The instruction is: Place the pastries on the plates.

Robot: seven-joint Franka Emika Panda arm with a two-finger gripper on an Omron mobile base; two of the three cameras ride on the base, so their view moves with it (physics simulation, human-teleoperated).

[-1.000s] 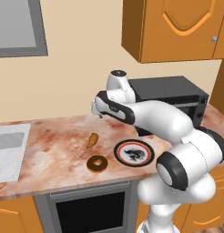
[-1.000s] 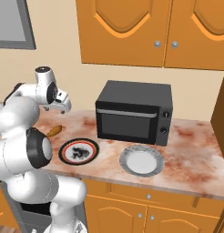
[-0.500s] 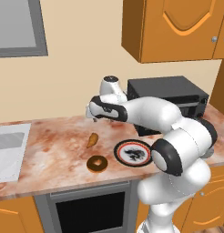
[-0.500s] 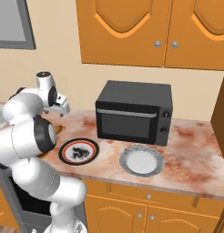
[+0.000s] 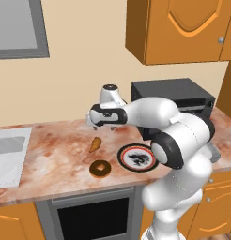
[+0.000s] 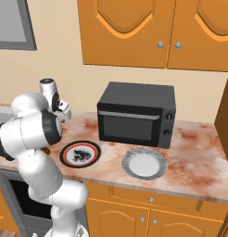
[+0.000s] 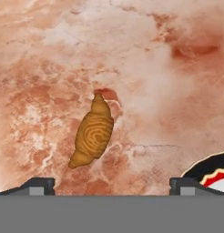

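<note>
- The gripper (image 5: 104,125) hangs above the marbled counter (image 5: 51,159), over the back part of it, with its jaws spread to their widest and nothing between them
- In the hand view the two dark fingertips (image 7: 38,185) sit far apart at the bottom, and the croissant (image 7: 92,132) lies on the bare counter between and beyond them, nearer the left tip
- From the left base view the croissant (image 5: 94,144) lies just below and in front of the gripper, apart from it
- The doughnut (image 5: 100,168) rests on the counter near the front edge, close to the croissant but not touching it
- The black-rimmed plate (image 5: 136,157) sits just right of the doughnut, with no pastry on it; its edge (image 7: 214,169) shows at the lower right of the hand view
- The plain pale plate (image 6: 144,163) lies further right, in front of the black microwave (image 6: 136,114), also bare
- A sink (image 5: 8,152) is set into the counter at the far left
</note>
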